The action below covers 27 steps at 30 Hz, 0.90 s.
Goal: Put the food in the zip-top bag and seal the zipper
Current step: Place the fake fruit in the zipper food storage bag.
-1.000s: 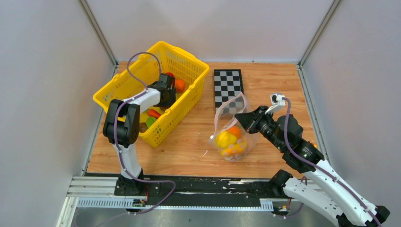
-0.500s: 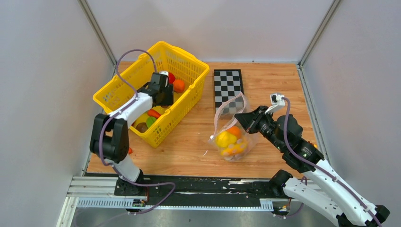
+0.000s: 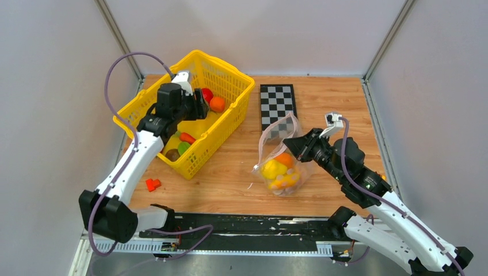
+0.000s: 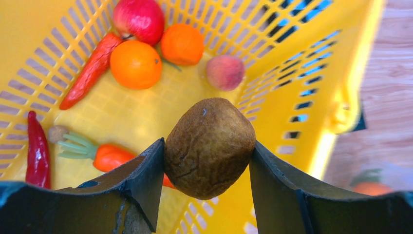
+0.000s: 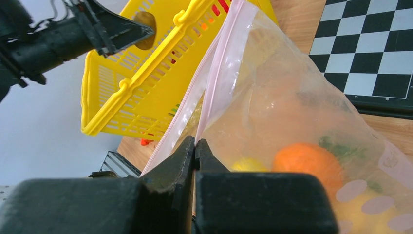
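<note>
Left gripper (image 4: 208,155): both fingers pressed against a brown, rough-skinned rounded piece of the food (image 4: 209,139), which fills the gap between them. The piece is held above the yellow basket (image 4: 297,73), clear of the orange, red and peach-coloured pieces on the basket floor. Outward from there, the zip-top bag (image 3: 281,164) lies to this gripper's right and somewhat nearer the arm bases. A strip of bare table separates it from the basket, and the checkerboard (image 3: 277,102) sits just behind it. The right gripper (image 5: 195,145) has its fingers shut tight on the bag's lip at the zipper (image 5: 221,63). This props the bag upright, with orange and yellow pieces already in its bottom. In the right wrist view the two pink strips part above the pinch, and the basket and the loaded left gripper show beyond them. I judge that the mouth opens up and leftward, its long axis running near-to-far. The left arm alone carries the piece. Judged next move: carry it rightward over the basket rim, then down into the gap.
</note>
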{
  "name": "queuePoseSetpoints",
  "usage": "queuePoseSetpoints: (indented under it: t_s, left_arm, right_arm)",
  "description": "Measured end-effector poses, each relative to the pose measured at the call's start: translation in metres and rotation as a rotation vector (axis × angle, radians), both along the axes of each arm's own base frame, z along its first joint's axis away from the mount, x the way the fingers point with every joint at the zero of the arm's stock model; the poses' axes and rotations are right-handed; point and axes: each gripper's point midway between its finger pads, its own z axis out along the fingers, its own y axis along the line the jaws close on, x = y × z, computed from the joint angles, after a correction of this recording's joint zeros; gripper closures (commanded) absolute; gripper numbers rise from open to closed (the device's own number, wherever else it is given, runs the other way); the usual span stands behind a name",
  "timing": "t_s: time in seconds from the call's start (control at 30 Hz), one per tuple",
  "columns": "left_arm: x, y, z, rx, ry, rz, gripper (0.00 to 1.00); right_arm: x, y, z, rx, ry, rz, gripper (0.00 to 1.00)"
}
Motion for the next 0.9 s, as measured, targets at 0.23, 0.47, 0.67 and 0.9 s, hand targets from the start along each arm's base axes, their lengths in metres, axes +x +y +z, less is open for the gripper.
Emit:
queuePoseSetpoints:
  t_s: [0.23,0.47,0.67,0.9]
  left_arm:
    - [-0.028,-0.024,0.06,-0.143,-0.138,-0.144,0.45]
    - [-0.062,-0.066,0.109,-0.294,-0.247,-0.371,0.44]
    - [-0.106,-0.128,0.097,-0.354,-0.221,-0.612,0.44]
    - [-0.146,-0.186,0.076,-0.41,-0.158,-0.789,0.43]
  right_arm:
    - [0.0,0.006,-0.005,-0.009,0.016,0.024,1.0]
    - [0.001,0.009,-0.004,-0.005,0.015,0.036,1.0]
    - [0.001,0.013,-0.007,-0.01,0.025,0.051,1.0]
    - [0.0,0.016,-0.004,-0.005,0.022,0.066,1.0]
